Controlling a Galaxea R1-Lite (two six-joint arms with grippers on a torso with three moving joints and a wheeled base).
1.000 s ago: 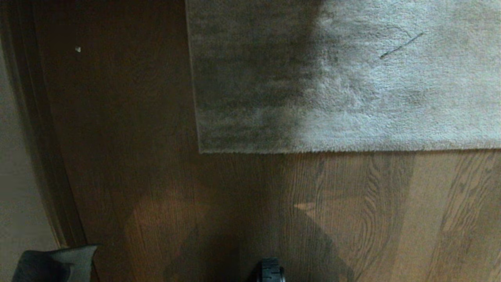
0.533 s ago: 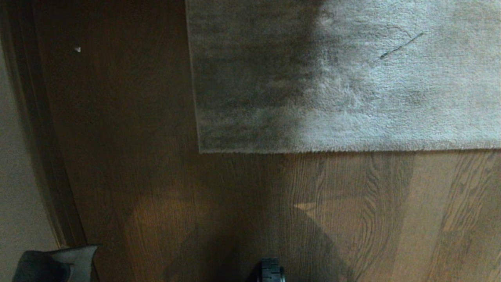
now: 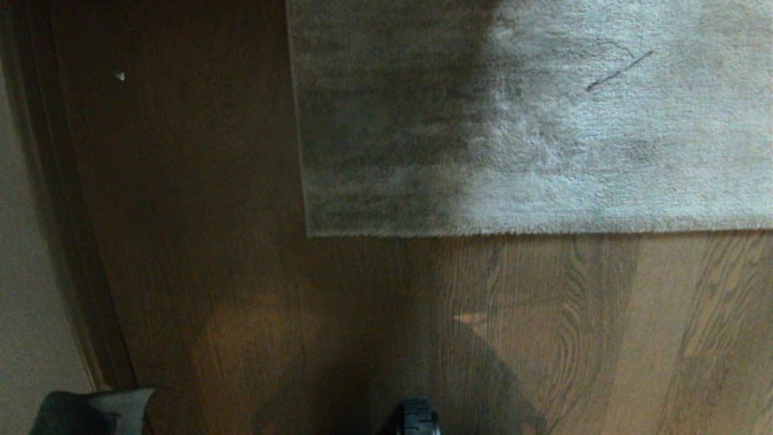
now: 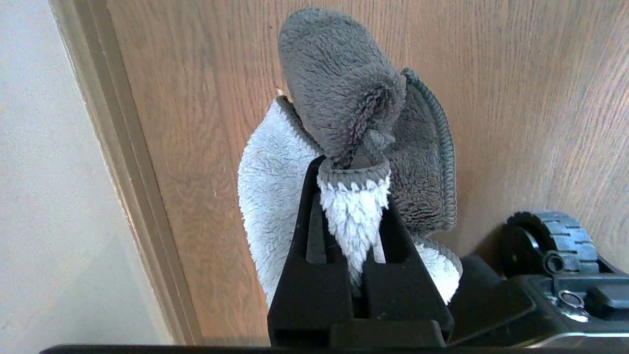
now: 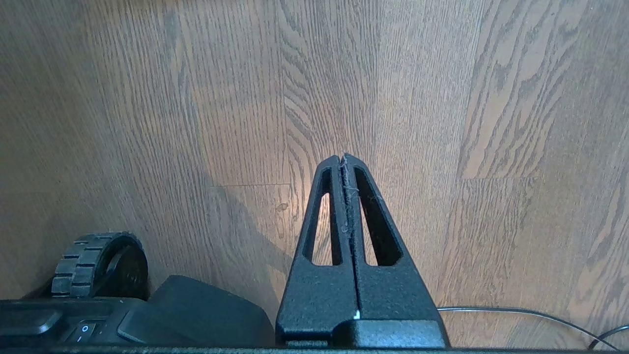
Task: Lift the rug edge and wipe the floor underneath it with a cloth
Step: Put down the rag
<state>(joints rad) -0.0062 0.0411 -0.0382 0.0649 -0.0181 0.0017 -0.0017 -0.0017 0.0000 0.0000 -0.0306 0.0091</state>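
- Your left gripper [image 4: 353, 169] is clamped on the fluffy grey-blue cloth [image 4: 344, 98], which bunches beyond the fingertips.
- Your right gripper [image 5: 345, 160]: jaws together, empty.
- The grey plush rug edge [image 3: 537, 231] runs straight left-to-right across the brown wood-grain floor [image 3: 543, 332].

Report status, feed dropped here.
Left gripper shut on fluffy grey-blue cloth; right gripper shut, empty. Grey plush rug's edge flat on wood floor. Nothing in the way.

Against the skirting board [image 3: 90, 338] at the wall, the cloth [image 3: 96, 412] is seen lower in the head view than a second ago: its upper edge, which half a second ago reached just past the foot of the skirting board, now lies below that point, and less of the fabric is shown. Nothing else is found altered.
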